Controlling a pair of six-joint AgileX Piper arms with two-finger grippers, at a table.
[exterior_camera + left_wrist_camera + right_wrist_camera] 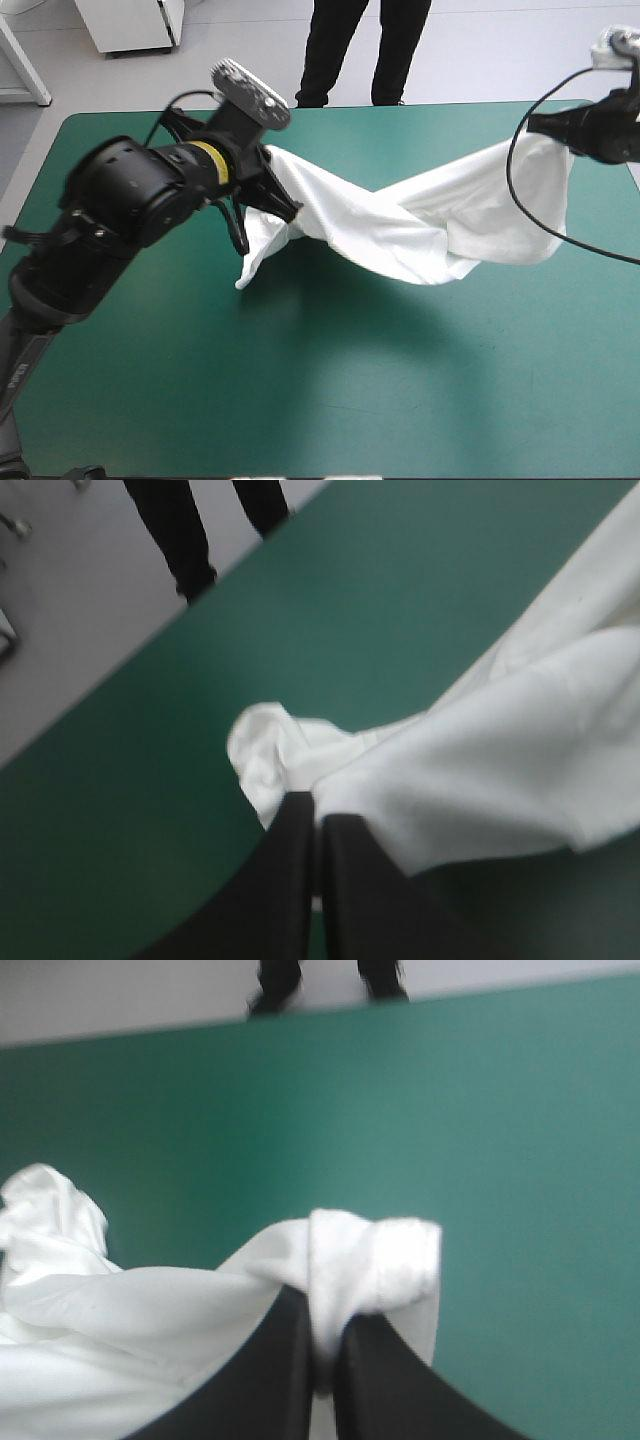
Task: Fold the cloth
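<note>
The white T-shirt (420,220) hangs stretched and twisted above the teal-green table (330,390), held between both arms. My left gripper (278,205) is shut on one end of it at the table's left middle; a loose corner droops beneath. In the left wrist view the black fingers (345,880) pinch the T-shirt (500,770), which trails away to one side. My right gripper (548,128) is shut on the other end near the far right corner. In the right wrist view a bunched roll of T-shirt (375,1255) sits over the meeting fingers (270,1370).
The table's far edge (330,104) lies just beyond the stretched T-shirt. A bare stretch of teal-green cover (330,400) spreads from the cloth to the table's near edge.
</note>
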